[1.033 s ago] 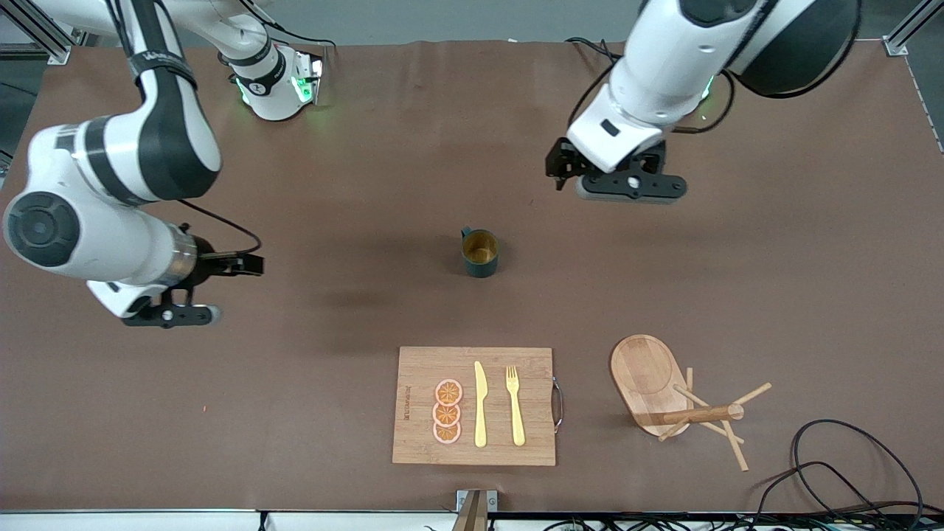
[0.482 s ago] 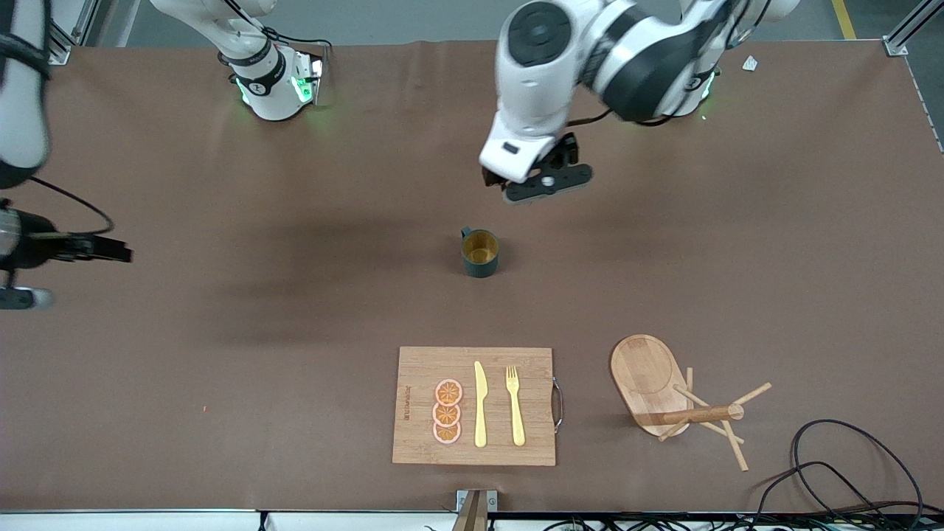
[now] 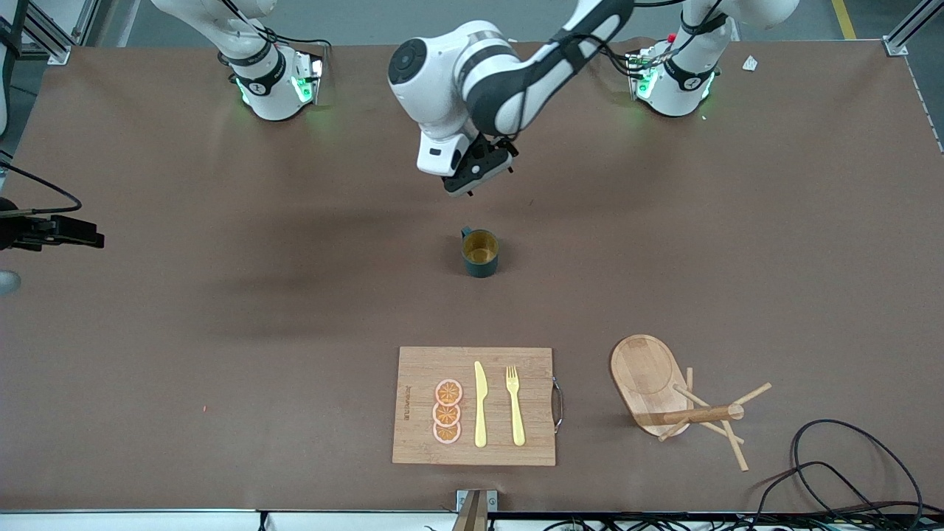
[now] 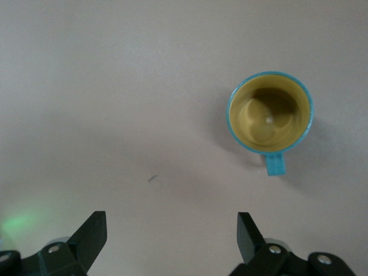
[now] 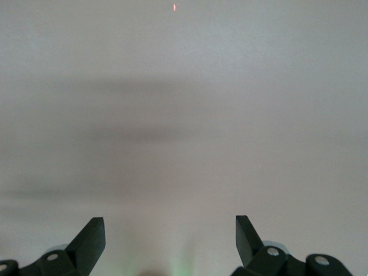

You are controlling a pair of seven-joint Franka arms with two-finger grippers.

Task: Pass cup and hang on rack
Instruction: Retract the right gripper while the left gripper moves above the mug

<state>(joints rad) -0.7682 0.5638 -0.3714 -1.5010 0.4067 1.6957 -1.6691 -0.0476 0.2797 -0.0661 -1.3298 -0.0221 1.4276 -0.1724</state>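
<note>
Both grippers hang with jaws spread wide and empty, the left gripper (image 3: 472, 175) over bare table beside the upright cup (image 3: 480, 252) at mid-table, the right gripper (image 5: 169, 241) off at its own end, the rack (image 3: 682, 398) well apart.

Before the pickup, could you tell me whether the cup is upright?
Upright: the cup stands on the table with its yellowish inside facing up.

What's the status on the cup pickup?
Left pincer open, empty, over bare table beside cup. Right pincer open, waiting at right arm's table end. Cup upright, untouched; rack standing upright. Nothing blocking.
</note>
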